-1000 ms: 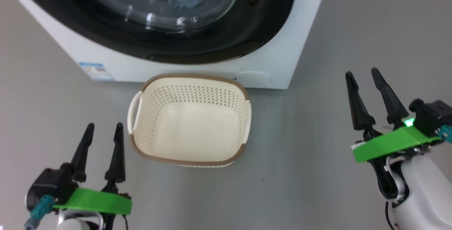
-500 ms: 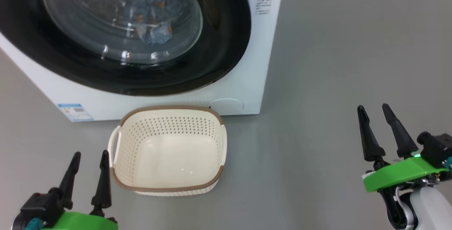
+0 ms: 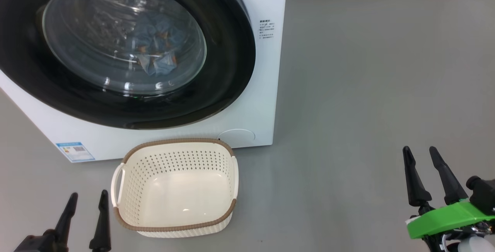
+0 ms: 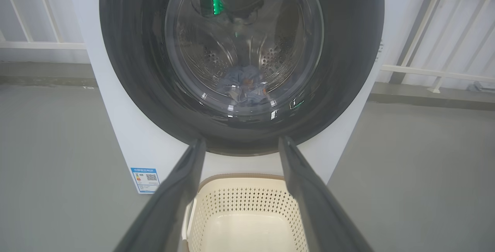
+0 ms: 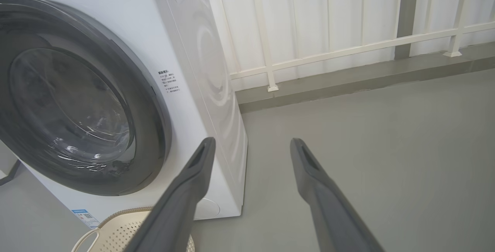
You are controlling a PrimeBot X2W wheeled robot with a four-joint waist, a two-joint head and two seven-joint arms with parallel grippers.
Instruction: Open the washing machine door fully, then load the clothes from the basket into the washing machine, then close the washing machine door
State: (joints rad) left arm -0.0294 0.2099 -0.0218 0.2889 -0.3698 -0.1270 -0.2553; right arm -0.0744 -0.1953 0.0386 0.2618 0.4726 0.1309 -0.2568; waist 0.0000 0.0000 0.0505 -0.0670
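Note:
The white washing machine (image 3: pixel 267 89) stands at the upper left, its round black-rimmed door (image 3: pixel 228 50) flat against the front. Through the glass I see light-blue clothes (image 3: pixel 158 56) lying in the drum, also the clothes (image 4: pixel 245 87) in the left wrist view. The cream basket (image 3: pixel 176 186) sits on the floor in front of the machine with nothing inside. My left gripper (image 3: pixel 87 201) is open at the basket's left side, holding nothing. My right gripper (image 3: pixel 419 154) is open far to the right over bare floor.
Grey floor (image 3: pixel 367 89) stretches to the right of the machine. A white railing (image 5: pixel 348 50) and a low kerb run behind it. A blue label sticker (image 3: pixel 74 150) sits at the machine's lower left corner.
The head camera has tilted up, so the machine, basket and both grippers sit lower in the picture. More of the door and drum shows. Neither gripper's opening changed.

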